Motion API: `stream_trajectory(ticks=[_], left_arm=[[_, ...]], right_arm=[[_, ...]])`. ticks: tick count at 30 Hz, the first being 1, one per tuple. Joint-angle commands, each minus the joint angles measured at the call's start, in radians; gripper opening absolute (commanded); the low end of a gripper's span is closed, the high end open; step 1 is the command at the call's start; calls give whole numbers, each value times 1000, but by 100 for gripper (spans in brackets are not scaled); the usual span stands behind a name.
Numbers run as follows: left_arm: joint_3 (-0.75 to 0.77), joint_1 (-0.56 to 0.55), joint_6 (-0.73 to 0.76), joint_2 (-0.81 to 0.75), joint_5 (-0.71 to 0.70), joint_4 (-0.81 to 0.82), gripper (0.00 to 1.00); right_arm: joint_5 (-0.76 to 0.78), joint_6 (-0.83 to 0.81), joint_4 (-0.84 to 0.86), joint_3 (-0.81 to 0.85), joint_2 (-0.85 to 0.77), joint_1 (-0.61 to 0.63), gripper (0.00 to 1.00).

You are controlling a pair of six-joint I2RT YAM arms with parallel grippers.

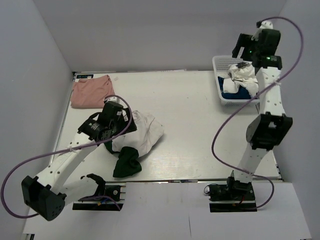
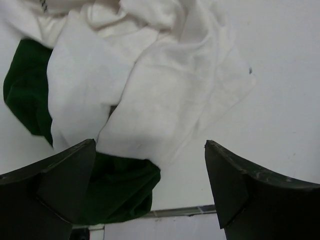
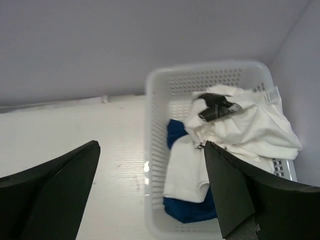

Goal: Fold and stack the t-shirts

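The crumpled white shirt with dark green sleeves is lying near the front left edge of the table, one green sleeve trailing toward the front edge. The pink shirt is lying folded at the far left corner. A white shirt and a blue shirt are sitting in the basket at the far right corner.

The left gripper is hovering over the crumpled shirt, jaws wide apart and empty. The right gripper is hanging high above the basket, likewise spread and empty.

The cloth is likely handling as light, limp and non-fragile. Pinching a hem or shoulder edge is looking preferable to grabbing a bunched fold.

The left wrist view is showing the layered folds that the arm is hiding in the top view. The right wrist view is showing the blue shirt lying beneath the white one
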Motion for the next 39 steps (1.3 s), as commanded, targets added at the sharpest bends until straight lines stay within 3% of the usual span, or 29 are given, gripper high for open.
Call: stream_trajectory(ticks=[1, 3, 7, 13, 17, 23, 28, 29, 30, 32, 33, 34, 35, 37, 39], left_arm=[[-66, 6, -112, -63, -11, -107, 100], [-89, 6, -163, -82, 26, -188, 100], [-230, -6, -229, -169, 106, -235, 100], [-315, -6, -256, -261, 198, -188, 100], [-391, -6, -243, -234, 294, -131, 100], [-473, -6, -234, -145, 338, -31, 100], [-421, -6, -225, -74, 264, 16, 88], [-399, -6, -225, -62, 255, 44, 83], [-390, -6, -211, -48, 246, 59, 70], [-353, -6, -196, 4, 245, 82, 53], [-336, -6, -185, 21, 245, 83, 40], [-319, -6, -170, 35, 245, 73, 34], [-280, -6, -170, 35, 245, 73, 26], [-206, -6, -129, 44, 226, 49, 8], [-133, -6, -104, 35, 198, 26, 0]], right_arm=[[-220, 29, -6, -111, -165, 35, 90], [-287, 42, -2, -175, -227, 141, 90], [-261, 86, 101, -463, -353, 356, 90], [-301, 141, 132, -667, -327, 655, 90], [-360, 169, 173, -834, -304, 741, 90], [-440, 221, 277, -948, -267, 833, 90], [-254, 210, 265, -879, -140, 864, 89], [-235, 207, 262, -850, -126, 861, 87], [-186, 203, 250, -815, -83, 862, 85], [-160, 198, 241, -768, -54, 864, 69], [-151, 195, 235, -738, -28, 861, 55], [-143, 195, 230, -708, -22, 855, 42], [-144, 189, 229, -695, -19, 858, 23], [-146, 168, 242, -651, -38, 859, 6], [-137, 160, 291, -634, -75, 852, 0]])
